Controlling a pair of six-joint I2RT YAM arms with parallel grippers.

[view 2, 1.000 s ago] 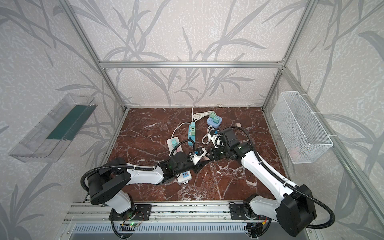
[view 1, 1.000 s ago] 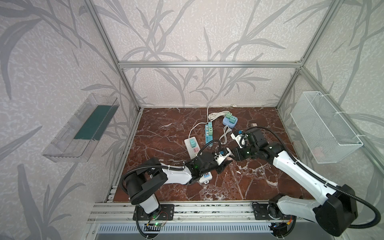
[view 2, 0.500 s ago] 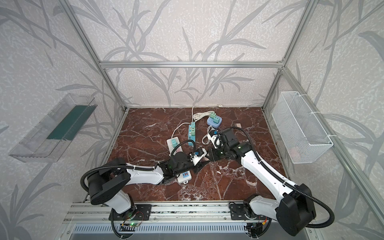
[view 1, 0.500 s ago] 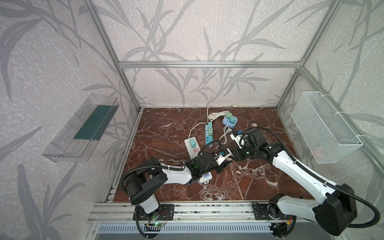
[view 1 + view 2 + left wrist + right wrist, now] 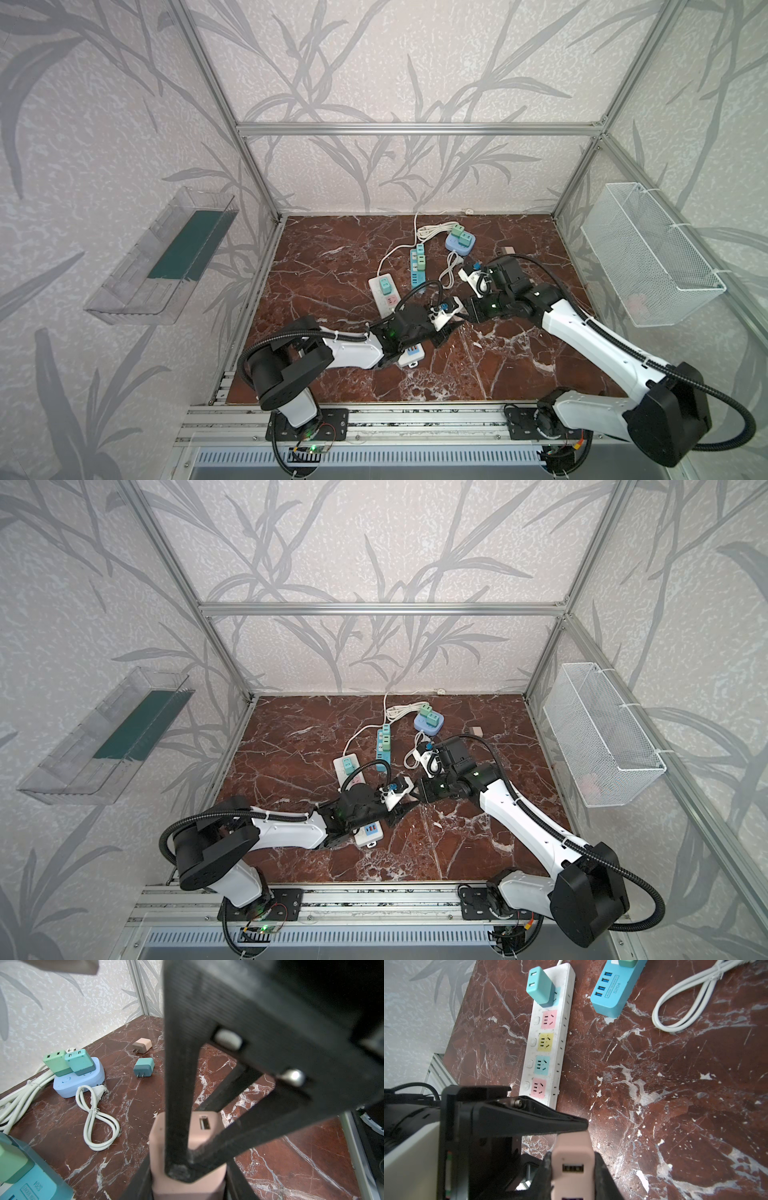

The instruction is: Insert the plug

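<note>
Right gripper (image 5: 573, 1156) is clamped on the pink plug (image 5: 571, 1142), one finger on each flank, with the USB port (image 5: 573, 1167) facing back toward its wrist. The left gripper (image 5: 189, 1169) is clenched on the same plug from the opposite side, so both hands grasp it at once, raised off the table (image 5: 675, 1084) between the two wrists. What the coming move turns on is the white power strip (image 5: 548, 1043) — it lies flat on the table ahead of the right fingertips and a little to one side, just past the left gripper's finger, its long axis running away from the hand. Four coloured sockets stand free along it, the nearest a pink socket (image 5: 538, 1087); a teal charger (image 5: 540, 987) fills the far end. In both top views the left arm (image 5: 353, 353) hangs over the strip's near end, so that arm is nearer to it, though it also screens it. The prongs are hidden, so which way they point cannot be told — I judge the plug must face prongs-down over a free socket before it goes in.
</note>
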